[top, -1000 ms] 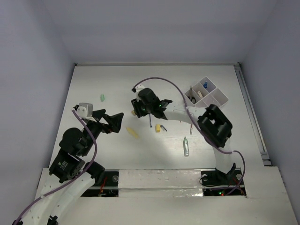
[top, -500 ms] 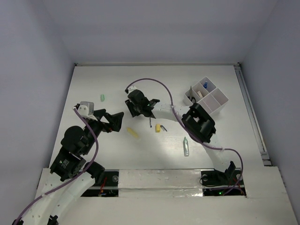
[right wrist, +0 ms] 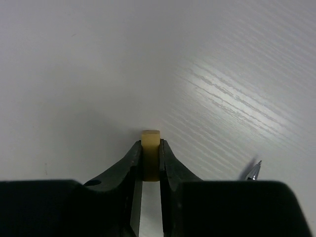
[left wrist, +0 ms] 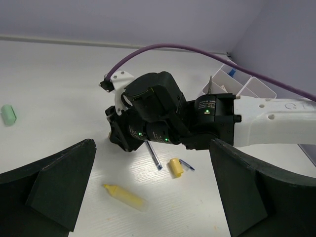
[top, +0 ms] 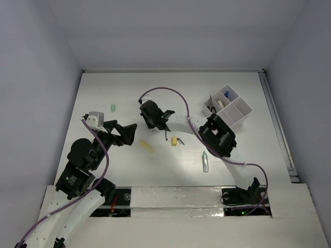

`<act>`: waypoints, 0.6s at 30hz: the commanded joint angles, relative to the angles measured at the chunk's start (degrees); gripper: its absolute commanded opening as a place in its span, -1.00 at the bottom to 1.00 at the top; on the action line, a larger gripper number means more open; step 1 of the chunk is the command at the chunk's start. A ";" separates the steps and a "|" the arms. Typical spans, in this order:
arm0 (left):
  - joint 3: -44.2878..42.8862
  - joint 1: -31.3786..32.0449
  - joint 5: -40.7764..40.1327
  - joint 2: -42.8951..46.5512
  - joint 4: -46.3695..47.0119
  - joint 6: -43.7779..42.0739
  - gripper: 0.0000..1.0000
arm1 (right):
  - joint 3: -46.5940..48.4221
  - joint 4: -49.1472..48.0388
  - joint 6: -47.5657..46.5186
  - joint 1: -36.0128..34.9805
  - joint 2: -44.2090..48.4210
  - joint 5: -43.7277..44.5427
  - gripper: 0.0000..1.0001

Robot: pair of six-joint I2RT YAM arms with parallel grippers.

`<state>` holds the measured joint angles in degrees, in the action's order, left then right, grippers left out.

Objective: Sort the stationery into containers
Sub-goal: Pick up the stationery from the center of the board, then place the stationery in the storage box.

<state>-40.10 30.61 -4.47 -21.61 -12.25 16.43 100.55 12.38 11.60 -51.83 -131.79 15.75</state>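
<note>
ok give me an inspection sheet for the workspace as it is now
surface: white table, wood-grain finish
job's things: white organizer tray far right, few items inside; loose on table: green eraser, yellow highlighter, yellow stub, blue pen, clear tube
clutter: nothing seen
grippers: left gripper open, empty; right gripper shut on pale yellow eraser
cables: purple cable loops above the right gripper; a second trails by the left
surroundings: plain pale walls, taped strip at near edge
</note>
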 commanded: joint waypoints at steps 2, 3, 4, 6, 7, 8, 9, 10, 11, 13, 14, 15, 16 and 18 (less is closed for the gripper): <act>-0.95 -0.38 1.74 -0.28 2.85 0.01 0.98 | -3.50 -2.62 -0.60 -0.46 8.79 9.20 -0.99; -0.86 -0.38 1.92 -0.28 2.85 0.01 0.98 | -5.00 -3.58 -1.65 -0.46 10.92 10.26 -0.99; -0.95 -0.38 2.09 -0.11 2.85 0.01 0.98 | -6.67 -3.85 -1.92 0.32 13.20 10.96 -0.99; -0.95 -0.90 2.45 0.07 2.85 -0.08 0.98 | -13.23 -4.38 -2.19 2.78 21.25 12.90 -1.00; -0.95 -0.90 2.62 0.25 2.85 -0.08 0.98 | -16.06 -4.99 -2.28 3.92 24.18 13.51 -1.00; -0.86 -0.90 2.80 0.42 2.85 -0.08 0.98 | -18.70 -5.17 -2.28 5.15 27.25 14.48 -1.00; -0.86 -0.90 3.06 0.77 2.93 -0.16 0.98 | -23.95 -4.65 -1.93 8.12 33.03 14.92 -1.00; -0.86 -0.90 3.15 0.95 3.02 -0.17 0.98 | -26.44 -4.21 -1.75 9.81 35.87 15.01 -1.00; -0.86 -0.90 3.33 1.39 3.02 -0.17 0.98 | -28.90 -3.69 -1.49 11.65 38.77 15.45 -1.00; -0.86 -0.90 3.85 1.74 3.11 -0.17 0.98 | -35.73 -2.20 -0.96 17.36 47.09 16.06 -1.00; -0.86 -0.90 4.03 1.92 3.20 -0.17 0.98 | -37.60 -1.58 -0.87 19.38 49.67 16.94 -1.00; -0.86 -0.90 4.20 2.09 3.20 -0.17 0.98 | -39.36 -0.96 -0.87 21.49 52.22 17.21 -1.00; -0.86 -0.90 4.21 2.27 3.37 -0.17 0.98 | -40.77 0.26 -0.96 25.43 56.51 17.65 -1.00; -0.86 -1.43 6.04 2.53 3.46 -0.17 0.98 | -43.42 1.85 -1.22 29.32 59.70 18.70 -1.00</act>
<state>-40.10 29.74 -1.06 -19.92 -11.97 16.40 60.93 10.79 10.35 -25.89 -76.05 31.22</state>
